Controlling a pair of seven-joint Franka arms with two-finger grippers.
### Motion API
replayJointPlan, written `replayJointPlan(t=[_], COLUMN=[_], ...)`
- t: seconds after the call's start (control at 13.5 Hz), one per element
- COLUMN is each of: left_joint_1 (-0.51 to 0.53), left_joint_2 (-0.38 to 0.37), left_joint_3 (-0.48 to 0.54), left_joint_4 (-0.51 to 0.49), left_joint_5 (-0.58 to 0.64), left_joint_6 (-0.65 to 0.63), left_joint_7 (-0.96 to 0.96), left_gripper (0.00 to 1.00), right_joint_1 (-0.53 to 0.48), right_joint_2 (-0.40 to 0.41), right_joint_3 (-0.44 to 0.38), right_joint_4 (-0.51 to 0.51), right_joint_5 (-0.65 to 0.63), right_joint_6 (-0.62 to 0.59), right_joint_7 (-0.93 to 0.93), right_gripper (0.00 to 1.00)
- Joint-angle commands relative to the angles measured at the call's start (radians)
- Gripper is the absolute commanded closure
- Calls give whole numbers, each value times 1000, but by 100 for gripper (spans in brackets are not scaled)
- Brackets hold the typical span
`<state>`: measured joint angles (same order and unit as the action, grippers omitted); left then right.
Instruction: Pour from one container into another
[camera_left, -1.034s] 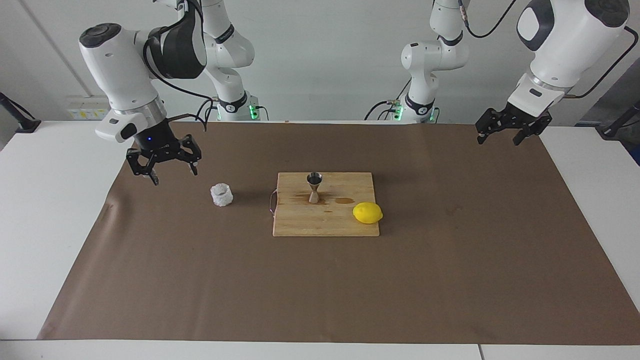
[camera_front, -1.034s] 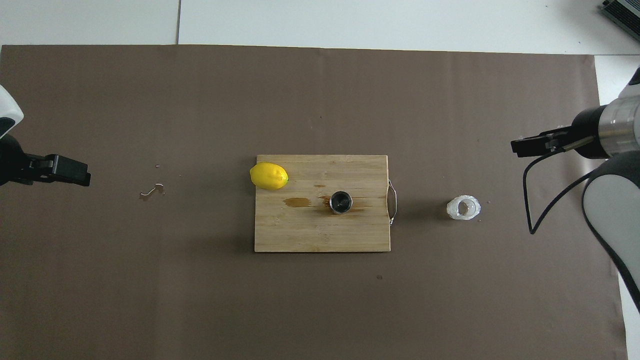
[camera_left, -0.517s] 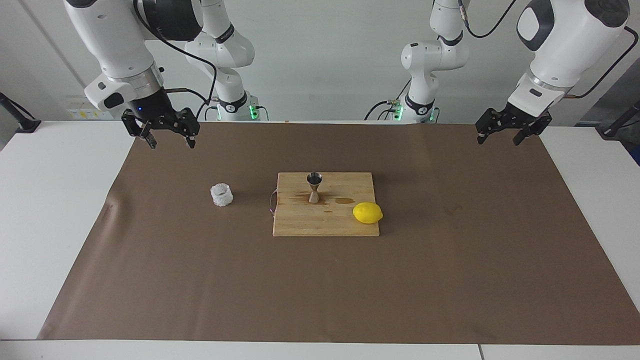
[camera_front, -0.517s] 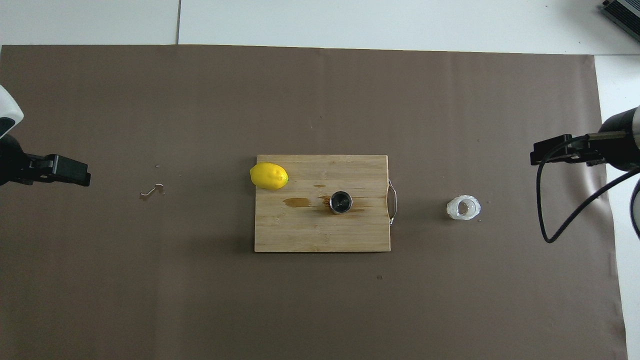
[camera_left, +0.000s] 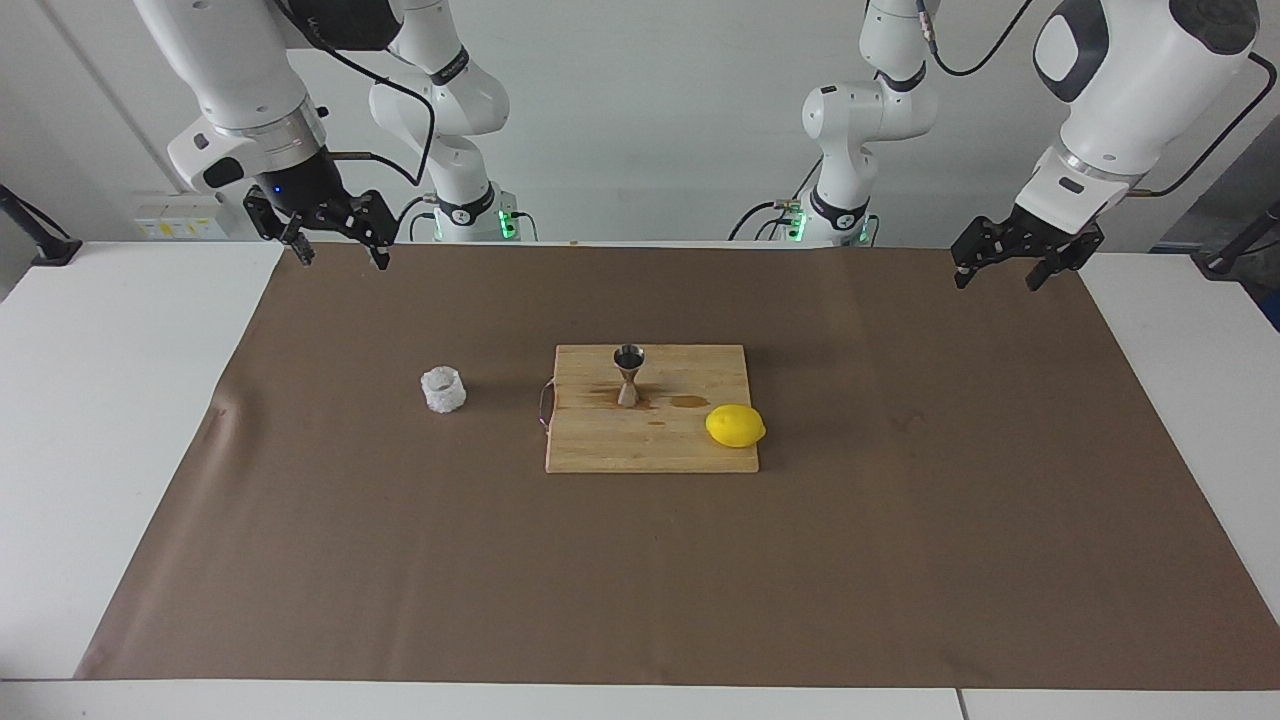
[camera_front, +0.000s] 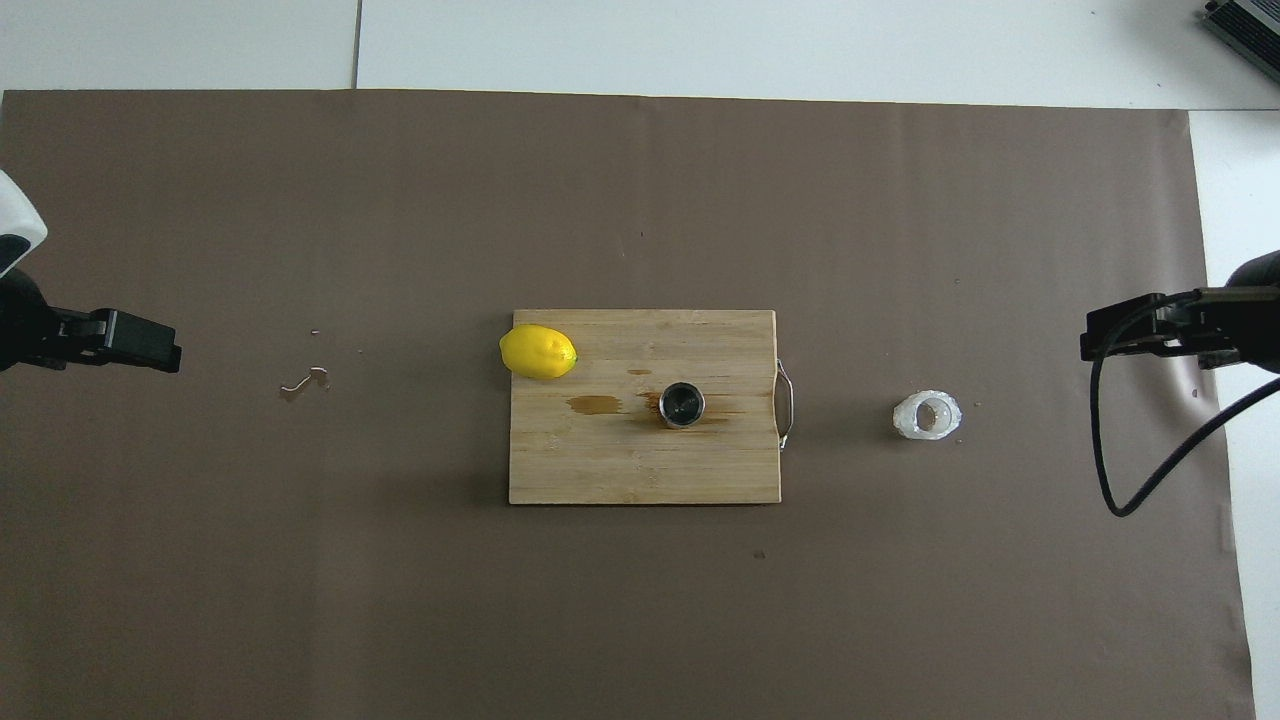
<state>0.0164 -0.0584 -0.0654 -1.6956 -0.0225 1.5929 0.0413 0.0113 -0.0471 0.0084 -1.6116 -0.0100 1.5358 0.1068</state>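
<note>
The right gripper hangs in the air over the edge of the brown mat at the right arm's end of the desk, about level with the cutting board. Its jaws stand open and hold nothing. The left gripper hangs over the mat's edge at the left arm's end, also about level with the cutting board, jaws open and empty; the left arm waits there.

In the middle of the mat, lies a wooden cutting board with a wire handle on the side toward the right arm's end. On the half of the board nearer the robots a small steel jigger stands upright, its dark open mouth facing up. A brown wet patch marks the board just beside the jigger's foot, toward the left arm's end.

The clear faceted cup stands upright on the mat, apart from the board, toward the right arm's end and about level with the jigger. Neither gripper is near it.

A lemon lies on the board's corner toward the left arm's end, farther from the robots than the jigger and overhanging the edge. A small spill mark shows on the mat toward the left arm's end.
</note>
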Motion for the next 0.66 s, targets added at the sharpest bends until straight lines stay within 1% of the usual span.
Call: replayJointPlan(t=[0.0,0.59], left_joint_1=[-12,-12], left_joint_2=[-29,-29], left_joint_3=[9,9], left_joint_4=[-35,-36], left_joint_5=[7,7], left_joint_6=[12,13], left_joint_7=[5,6], left_gripper=[0,0], right_joint_1=[-2,-2], right_joint_2=[-10,-13], right_joint_3=[15,19], right_joint_4=[-1,-8], right_joint_5=[-28,-25], right_joint_6=[-13,-11], right_joint_7=[27,30], right_gripper=[0,0])
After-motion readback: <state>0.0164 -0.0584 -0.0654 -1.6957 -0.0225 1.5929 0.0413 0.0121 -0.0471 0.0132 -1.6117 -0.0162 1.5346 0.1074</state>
